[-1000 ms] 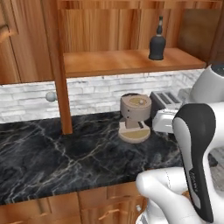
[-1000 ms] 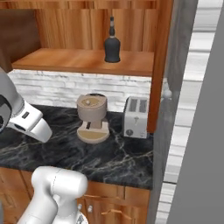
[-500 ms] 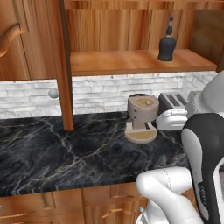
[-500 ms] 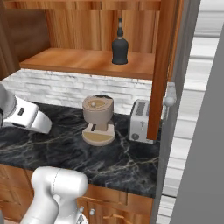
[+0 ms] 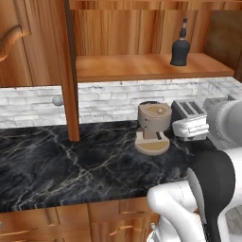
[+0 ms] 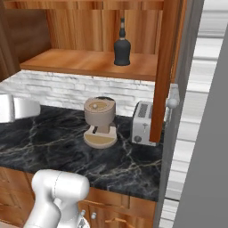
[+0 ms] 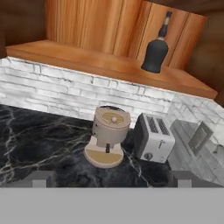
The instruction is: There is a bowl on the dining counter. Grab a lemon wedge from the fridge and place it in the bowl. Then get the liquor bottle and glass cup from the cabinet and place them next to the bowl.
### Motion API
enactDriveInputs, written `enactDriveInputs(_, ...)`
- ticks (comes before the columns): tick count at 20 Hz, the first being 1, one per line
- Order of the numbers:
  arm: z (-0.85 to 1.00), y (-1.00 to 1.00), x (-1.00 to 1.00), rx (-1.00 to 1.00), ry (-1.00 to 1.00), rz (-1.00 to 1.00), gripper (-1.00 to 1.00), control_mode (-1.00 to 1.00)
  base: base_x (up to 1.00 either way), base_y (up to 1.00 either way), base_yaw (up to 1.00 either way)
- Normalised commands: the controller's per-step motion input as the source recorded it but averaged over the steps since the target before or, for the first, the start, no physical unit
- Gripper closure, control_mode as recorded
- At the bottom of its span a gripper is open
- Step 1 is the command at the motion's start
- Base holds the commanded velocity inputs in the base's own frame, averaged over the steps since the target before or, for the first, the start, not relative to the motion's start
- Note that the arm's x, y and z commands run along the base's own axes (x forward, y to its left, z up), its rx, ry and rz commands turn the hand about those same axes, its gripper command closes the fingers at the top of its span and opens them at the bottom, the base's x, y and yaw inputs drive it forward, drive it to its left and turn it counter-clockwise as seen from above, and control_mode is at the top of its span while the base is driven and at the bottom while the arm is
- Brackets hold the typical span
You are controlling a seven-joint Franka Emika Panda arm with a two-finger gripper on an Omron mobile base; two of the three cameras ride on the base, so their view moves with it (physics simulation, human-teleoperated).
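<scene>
The liquor bottle (image 5: 180, 47) (image 6: 122, 46) (image 7: 155, 52), dark with a slim neck, stands upright on the right part of the open cabinet's wooden shelf (image 5: 142, 66). My gripper (image 7: 111, 179) is open, fingertips wide apart with nothing between them. It is well short of the shelf and looks across at the bottle from over the worktop. The bowl, the dining counter, the lemon wedge, the fridge and the glass cup are out of view.
A beige coffee machine (image 5: 153, 127) (image 7: 108, 135) and a white toaster (image 5: 190, 119) (image 7: 152, 138) stand on the black marble worktop (image 5: 56, 160) under the shelf. Open cabinet doors with round knobs (image 5: 57, 100) (image 6: 173, 100) flank the opening. A tall grey panel (image 6: 205, 133) rises at right.
The whole picture has slid slightly right in both base views, so the camera has moved. My forearm sits lower in the left base view. The jaws have stayed open.
</scene>
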Motion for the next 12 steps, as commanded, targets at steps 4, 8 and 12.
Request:
enactDriveInputs(4,0.63,-0.12,0.05,-0.06,-0.14,0.00,-1.00,-1.00,0.00,0.00,0.00)
enactDriveInputs(8,0.73,-0.15,0.33,0.00,-0.01,0.00,-1.00,-1.00,0.00,0.00,0.00)
enactDriveInputs(12,0.62,-0.14,0.48,0.00,0.00,0.00,-1.00,-1.00,0.00,0.00,0.00)
